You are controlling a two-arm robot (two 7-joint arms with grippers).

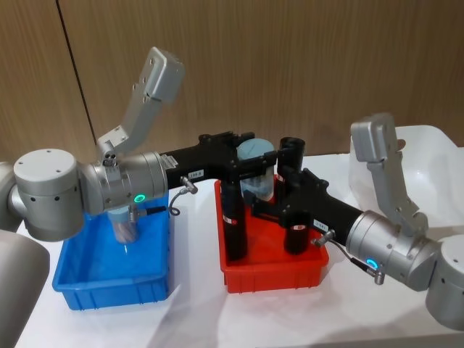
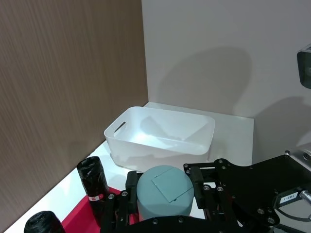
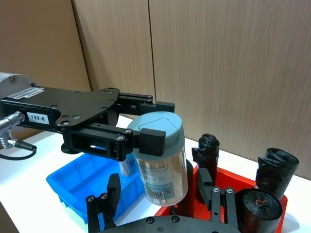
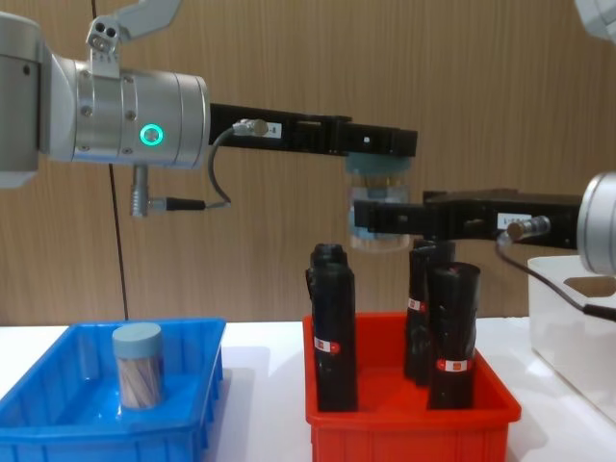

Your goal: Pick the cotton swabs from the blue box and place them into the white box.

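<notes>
Holds one jar of cotton swabs [image 1: 259, 181] in mid-air with the left pincer [image 1: 255, 152], clenched on either side of the flat grey-blue lid. Reaches with that arm from the left, across the blue box [image 1: 109, 290] and out over the red bin [image 1: 275, 275]. Holds the jar upright, near the tops of the black rolls [image 1: 233, 225] standing in the red bin. Has the right pincer [image 1: 279, 187] in from the right at the jar's lower body, directly under the left one. From the right wrist, its fingers [image 3: 112, 191] spread to either side of the clear wall, with a gap on each side: released, around the jar but not gripping it. From the chest, the same stack: left pincer [image 4: 380, 154] at the lid, right pincer [image 4: 385, 219] just beneath, across the pale sticks. In the blue box, a second jar [image 1: 125, 225] upright on the bin floor, in the far half, partly behind the left arm and well apart from the held one. At the right end of the counter [image 1: 196, 312], beyond the red bin, the white box [image 1: 428, 156], open side up, with an oblong handle slot in one end wall. Blue box, red bin and white box in a row from left to right, none touching
</notes>
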